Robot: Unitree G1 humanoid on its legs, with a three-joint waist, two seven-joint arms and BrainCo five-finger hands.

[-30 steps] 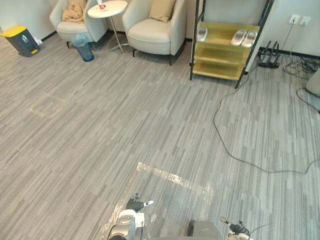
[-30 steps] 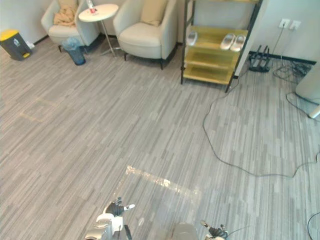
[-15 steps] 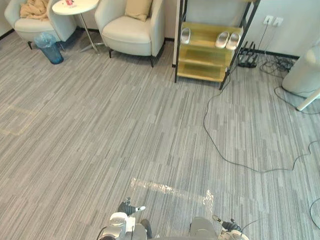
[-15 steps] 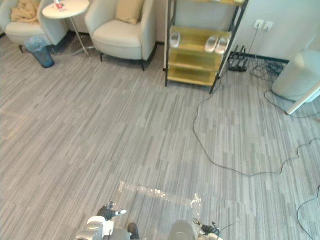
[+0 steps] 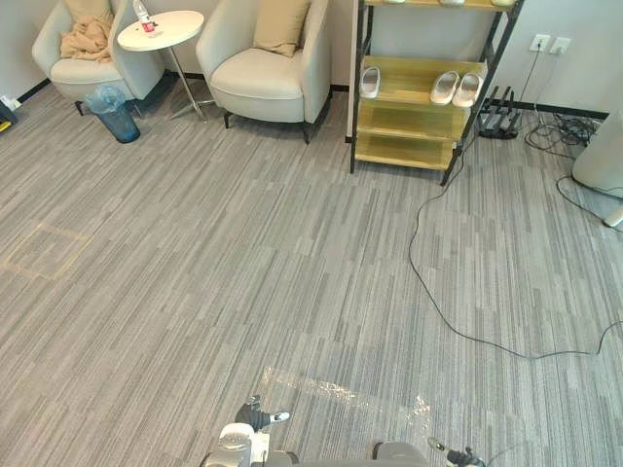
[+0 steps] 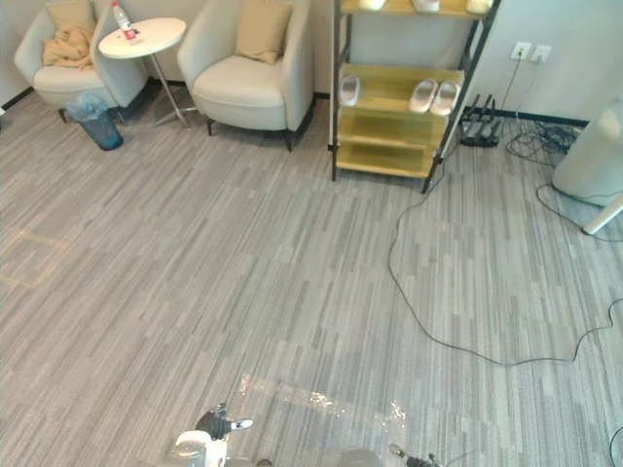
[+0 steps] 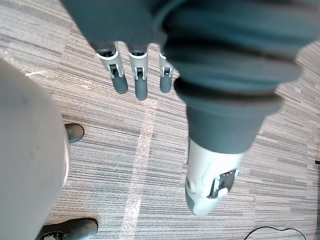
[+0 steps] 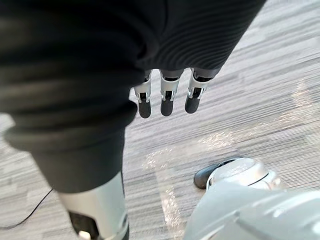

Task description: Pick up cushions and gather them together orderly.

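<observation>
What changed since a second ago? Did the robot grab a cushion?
Only the robot itself moved, so the whole picture shifted; nothing in the room moved. The left hand and the right hand stay open and empty. The tan cushion still leans in the armchair.

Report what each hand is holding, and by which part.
Nothing: the left hand and right hand hang open above the carpet; the tan cushion sits on its armchair.
</observation>
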